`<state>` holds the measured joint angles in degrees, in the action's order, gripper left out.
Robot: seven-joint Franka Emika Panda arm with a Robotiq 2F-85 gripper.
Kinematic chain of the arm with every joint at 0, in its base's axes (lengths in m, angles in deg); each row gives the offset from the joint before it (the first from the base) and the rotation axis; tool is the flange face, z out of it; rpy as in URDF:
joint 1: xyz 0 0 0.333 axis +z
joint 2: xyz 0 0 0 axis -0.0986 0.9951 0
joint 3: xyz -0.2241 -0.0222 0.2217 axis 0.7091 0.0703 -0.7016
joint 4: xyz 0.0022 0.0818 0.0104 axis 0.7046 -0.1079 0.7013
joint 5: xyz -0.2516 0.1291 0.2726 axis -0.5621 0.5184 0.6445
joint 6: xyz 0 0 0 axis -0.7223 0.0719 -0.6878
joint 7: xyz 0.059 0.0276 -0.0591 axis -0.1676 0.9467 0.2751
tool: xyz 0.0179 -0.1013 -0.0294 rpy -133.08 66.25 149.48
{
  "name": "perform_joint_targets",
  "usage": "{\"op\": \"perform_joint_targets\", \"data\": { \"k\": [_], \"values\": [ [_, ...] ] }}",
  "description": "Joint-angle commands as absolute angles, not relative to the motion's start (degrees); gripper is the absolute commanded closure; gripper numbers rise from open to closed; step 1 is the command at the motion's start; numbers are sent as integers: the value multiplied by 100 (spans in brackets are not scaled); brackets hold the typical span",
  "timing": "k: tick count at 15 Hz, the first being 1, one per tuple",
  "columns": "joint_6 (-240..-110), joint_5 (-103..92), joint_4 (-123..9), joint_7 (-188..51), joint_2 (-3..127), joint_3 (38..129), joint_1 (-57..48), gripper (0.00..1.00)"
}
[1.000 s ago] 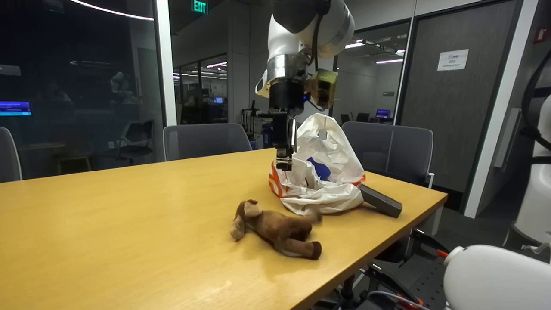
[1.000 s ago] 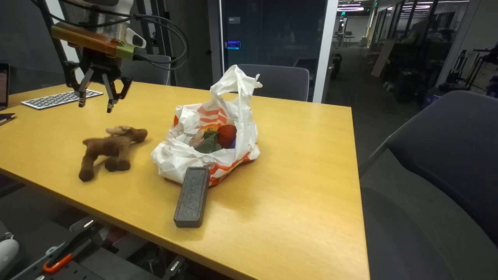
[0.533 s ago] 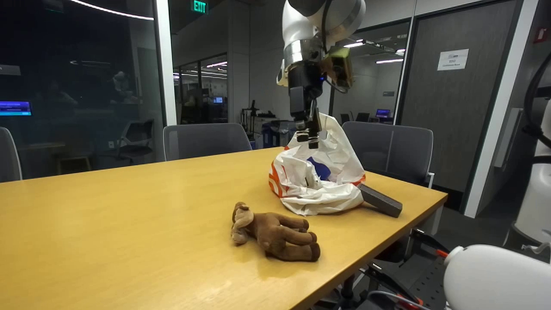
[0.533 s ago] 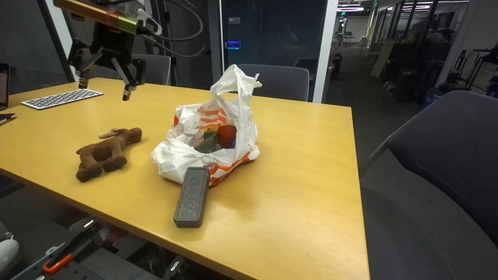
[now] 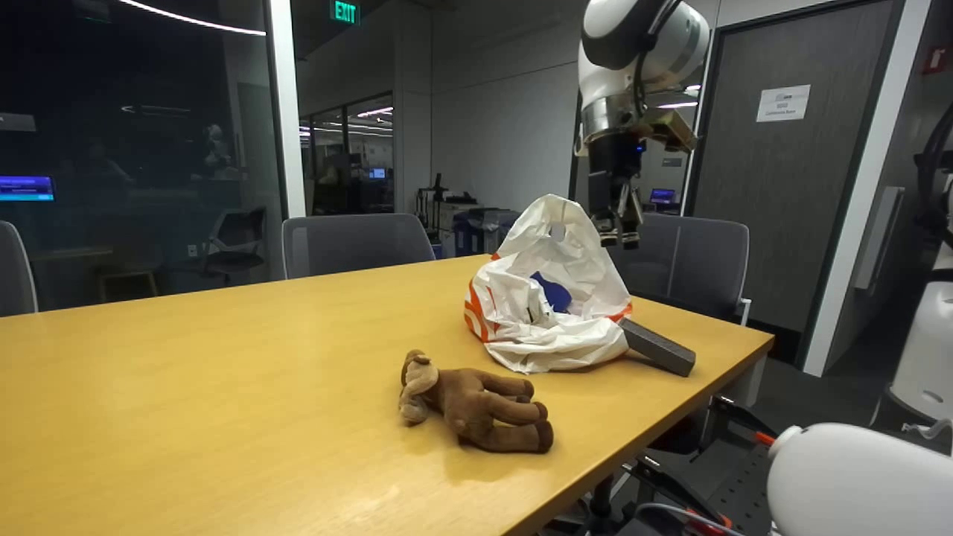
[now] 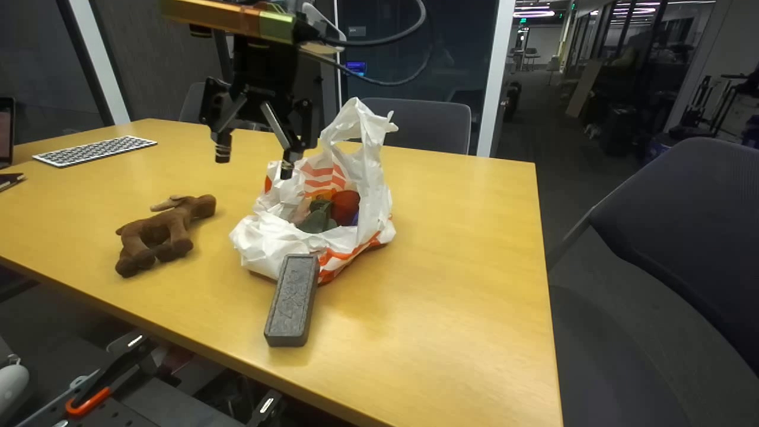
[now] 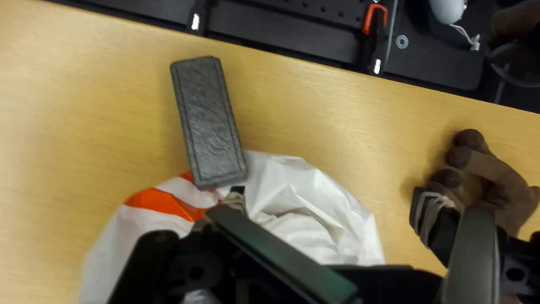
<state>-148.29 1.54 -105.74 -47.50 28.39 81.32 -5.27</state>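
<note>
My gripper (image 6: 255, 162) stands open in the air, with nothing between its fingers. In an exterior view it hangs by the rear left of a white plastic bag (image 6: 261, 243) with orange markings. From the wrist the gripper (image 7: 333, 202) spans part of the crumpled bag (image 7: 291, 181) and bare wood. A brown plush animal (image 5: 476, 406) lies on its side on the table; the plush (image 7: 493, 169) shows beyond one fingertip in the wrist view. The bag holds a red item (image 6: 345, 207), a dark green item (image 6: 318, 219) and a blue item (image 5: 552, 292).
A dark grey block (image 6: 293, 302) leans against the bag's base, near the table edge. A keyboard (image 6: 95, 151) lies at the table's far left, beside a partly seen laptop (image 6: 6, 130). Chairs (image 5: 361, 246) stand around the wooden table (image 5: 223, 402).
My gripper has moved rightward in both exterior views, away from the plush toward the bag, and its jaws have widened. The plush has settled, still lying on its side.
</note>
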Motion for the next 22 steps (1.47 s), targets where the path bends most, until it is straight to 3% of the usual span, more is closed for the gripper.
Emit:
{"op": "perform_joint_targets", "data": {
  "k": [1,6,7,15,22],
  "values": [
    [-15254,-273,-11467,-4717,2092,8351,-757,0],
    [-16883,-583,-12765,-4806,1393,8400,-779,0],
    [-16966,-594,-12209,-4833,1855,8416,-791,0],
    [-18385,-890,-12334,-5003,2692,8552,-1088,0],
    [-18141,-790,-12312,-4918,2815,8616,-1063,0]
  ]
}}
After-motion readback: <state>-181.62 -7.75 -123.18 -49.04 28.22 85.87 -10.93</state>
